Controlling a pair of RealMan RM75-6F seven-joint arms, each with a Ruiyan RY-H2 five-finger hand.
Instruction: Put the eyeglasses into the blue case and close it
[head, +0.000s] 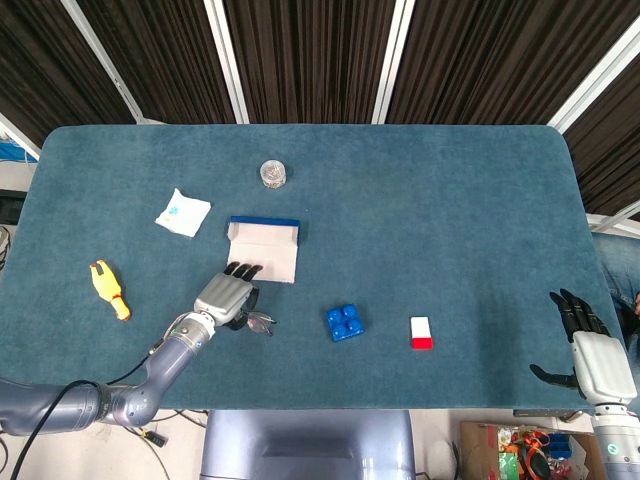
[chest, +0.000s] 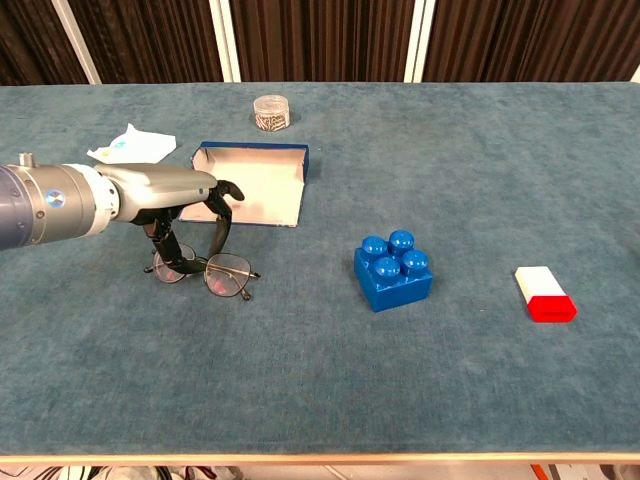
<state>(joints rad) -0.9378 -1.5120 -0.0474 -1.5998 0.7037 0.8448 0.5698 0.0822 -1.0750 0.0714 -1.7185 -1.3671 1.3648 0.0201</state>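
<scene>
The eyeglasses (chest: 230, 275) lie on the blue cloth in front of the open blue case (chest: 255, 185), whose pale lining faces up. My left hand (chest: 185, 200) hangs right over the glasses' left half, thumb down by the left lens and fingers curved down near the bridge; the glasses still rest on the cloth. From the head view, the left hand (head: 226, 297) covers most of the eyeglasses (head: 260, 322), just below the case (head: 264, 250). My right hand (head: 590, 350) sits open off the table's front right corner, holding nothing.
A blue brick (chest: 392, 268) stands right of the glasses and a red-and-white block (chest: 545, 294) further right. A small jar (chest: 271, 111) is behind the case, a white packet (chest: 132, 145) to its left, and a yellow toy (head: 110, 288) near the left edge.
</scene>
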